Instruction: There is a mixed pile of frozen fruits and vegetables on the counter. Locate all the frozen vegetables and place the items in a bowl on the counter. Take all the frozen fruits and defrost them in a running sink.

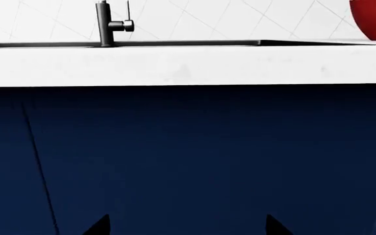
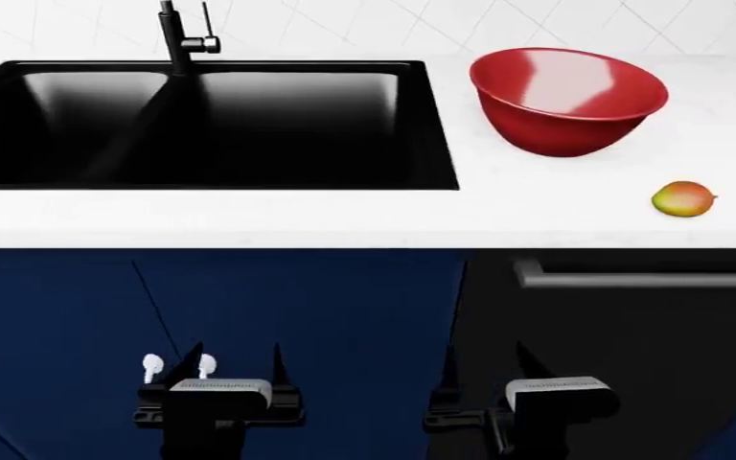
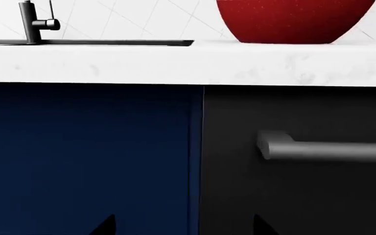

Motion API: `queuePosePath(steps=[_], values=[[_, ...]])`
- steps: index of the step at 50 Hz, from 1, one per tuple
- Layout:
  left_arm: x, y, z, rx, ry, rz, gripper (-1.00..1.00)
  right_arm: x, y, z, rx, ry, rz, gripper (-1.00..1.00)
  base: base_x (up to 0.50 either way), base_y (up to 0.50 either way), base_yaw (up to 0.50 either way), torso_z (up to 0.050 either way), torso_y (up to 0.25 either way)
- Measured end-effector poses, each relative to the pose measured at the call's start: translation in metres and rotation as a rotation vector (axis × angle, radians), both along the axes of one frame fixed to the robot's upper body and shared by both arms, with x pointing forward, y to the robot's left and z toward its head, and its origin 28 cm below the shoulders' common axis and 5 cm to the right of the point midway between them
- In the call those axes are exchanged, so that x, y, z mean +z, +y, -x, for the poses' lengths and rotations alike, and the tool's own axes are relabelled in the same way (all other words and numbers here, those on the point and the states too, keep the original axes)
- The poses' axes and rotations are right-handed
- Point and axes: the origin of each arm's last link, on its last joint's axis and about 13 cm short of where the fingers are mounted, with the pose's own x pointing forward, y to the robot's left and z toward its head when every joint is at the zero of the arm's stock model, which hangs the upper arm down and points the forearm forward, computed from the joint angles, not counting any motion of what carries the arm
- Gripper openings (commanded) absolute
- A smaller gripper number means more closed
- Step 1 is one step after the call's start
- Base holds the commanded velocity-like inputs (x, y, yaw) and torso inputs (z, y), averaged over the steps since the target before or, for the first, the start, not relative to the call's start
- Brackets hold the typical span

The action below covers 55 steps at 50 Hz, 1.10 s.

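Overall, the white counter [image 2: 342, 216] runs across the head view, faintly marbled, with a white tiled wall behind it. The black sink [image 2: 202, 120] is set into its left part, with two basins and a tall black faucet [image 2: 176, 38] at the back edge. To the right of the sink stands the red bowl [image 2: 567, 101], upright, and nothing shows inside it. Further right and nearer to the front edge lies the mango-like fruit [image 2: 684, 199], alone and well apart from the bowl. The other frozen items do not show in any view.

Below the counter, the fronts are dark blue cabinet doors [image 2: 215, 307] on the left and a black panel with a grey bar handle [image 2: 650, 278] on the right.

Both arms hang low in front of these fronts, far under the counter edge. The left gripper [image 2: 230, 364] has its two dark fingertips wide apart and holds nothing. The right gripper [image 2: 486, 364] is also spread wide and holds nothing.
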Motion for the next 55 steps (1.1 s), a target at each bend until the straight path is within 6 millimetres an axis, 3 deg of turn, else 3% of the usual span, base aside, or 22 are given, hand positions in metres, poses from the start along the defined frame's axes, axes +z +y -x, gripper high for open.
queuePosePath(steps=[42, 55], values=[[0.0001, 0.0003, 0.0005, 0.004, 0.004, 0.005, 1.0, -0.0015, -0.0002, -0.0014, -0.003, 0.017, -0.014, 1.0, 0.0, -0.5, 0.0, 0.0, 0.0], [0.0004, 0.0001, 0.0006, 0.007, 0.001, 0.008, 1.0, -0.0021, -0.0002, -0.0014, 0.001, 0.025, 0.008, 1.0, 0.0, -0.04, 0.0, 0.0, 0.0]])
